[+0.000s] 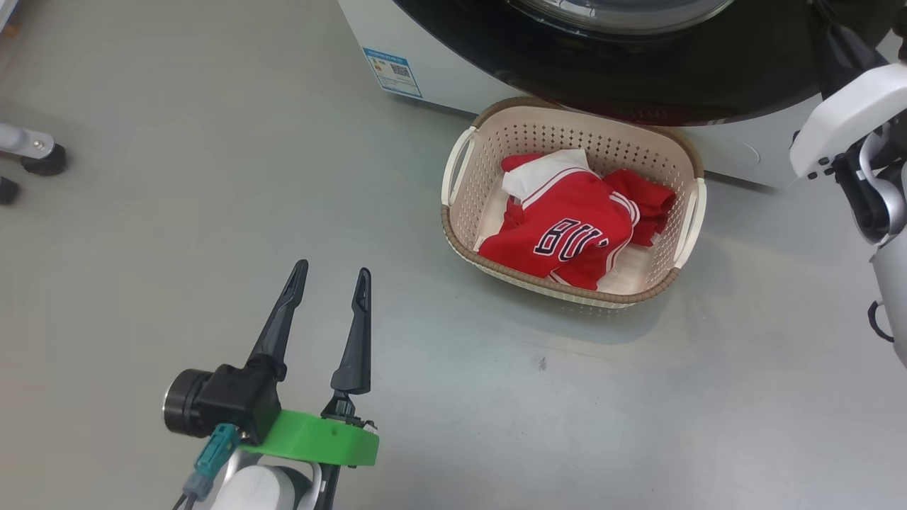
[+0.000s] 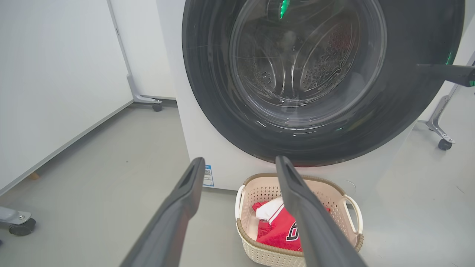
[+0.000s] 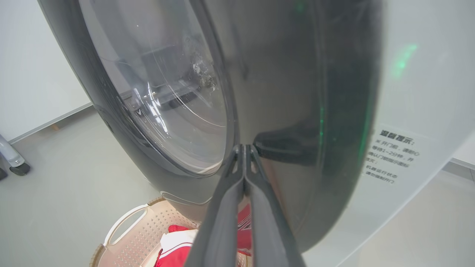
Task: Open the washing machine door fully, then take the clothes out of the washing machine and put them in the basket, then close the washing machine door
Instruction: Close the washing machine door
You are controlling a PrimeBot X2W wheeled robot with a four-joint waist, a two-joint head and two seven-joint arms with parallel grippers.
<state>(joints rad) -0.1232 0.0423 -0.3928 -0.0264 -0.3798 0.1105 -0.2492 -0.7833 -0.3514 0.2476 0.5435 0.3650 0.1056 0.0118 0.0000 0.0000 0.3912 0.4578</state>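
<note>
Pinched closed, the right gripper [image 3: 245, 147] touches the door [image 3: 285, 74] mid-frame; push squarely until it latches; left gripper [image 1: 332, 268] gapes, lower left.

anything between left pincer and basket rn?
In the head view, just bare grey floor lies between the open left pincer and the basket.

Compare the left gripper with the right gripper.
The left gripper has its fingers spread; the right gripper has them shut. The left gripper hangs over floor beside the basket; the right gripper's tips meet the black rim of the washer door. Both have long dark fingers, holding nothing.
</note>
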